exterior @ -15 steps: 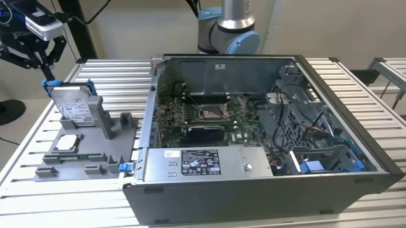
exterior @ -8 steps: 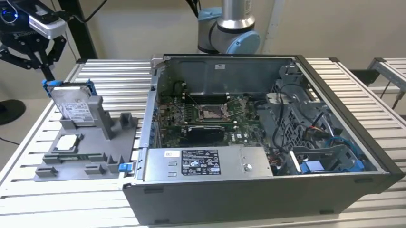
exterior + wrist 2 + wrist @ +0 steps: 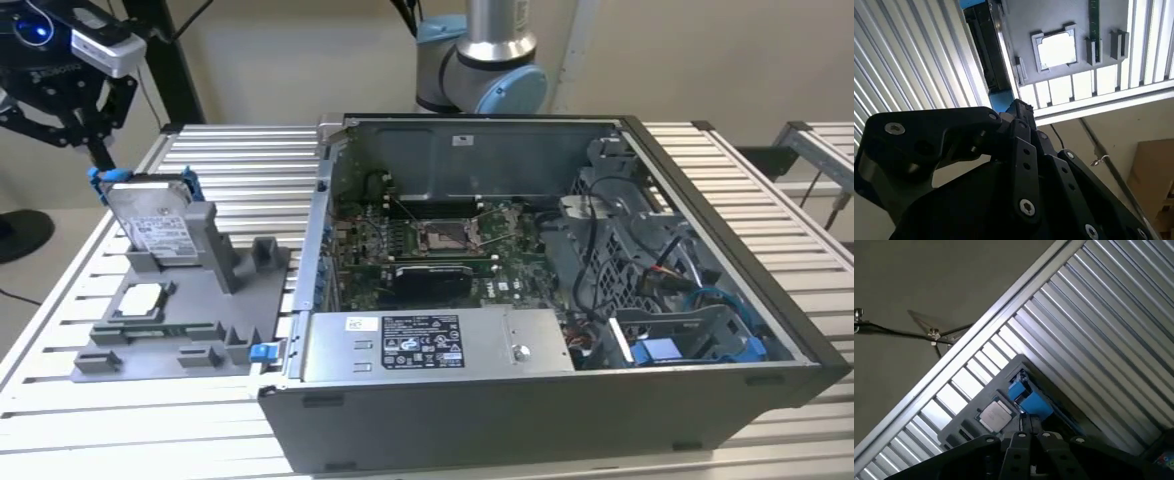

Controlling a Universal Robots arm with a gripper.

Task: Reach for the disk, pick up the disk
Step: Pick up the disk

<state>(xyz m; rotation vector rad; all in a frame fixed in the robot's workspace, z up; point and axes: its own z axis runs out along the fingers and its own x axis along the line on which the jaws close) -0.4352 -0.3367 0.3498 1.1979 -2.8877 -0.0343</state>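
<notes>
The open computer case point(image 3: 534, 425) sits nearest, and its grey box point(image 3: 534, 340) carries a black-and-white label whose print cannot be made out. Beyond it, toward the exterior view's left, the disk point(image 3: 155, 228) stands upright in a grey holder point(image 3: 220, 255), white printed label facing out. The gripper point(image 3: 100, 163), fingers drawn together, touches the disk's blue upper corner.

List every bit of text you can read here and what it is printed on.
Nothing here reads clearly.
On the disk, the white label: too small to read.
On the grey metal box, the black-and-white label: too small to read.
Beside it, a small white sticker: blurred.
</notes>
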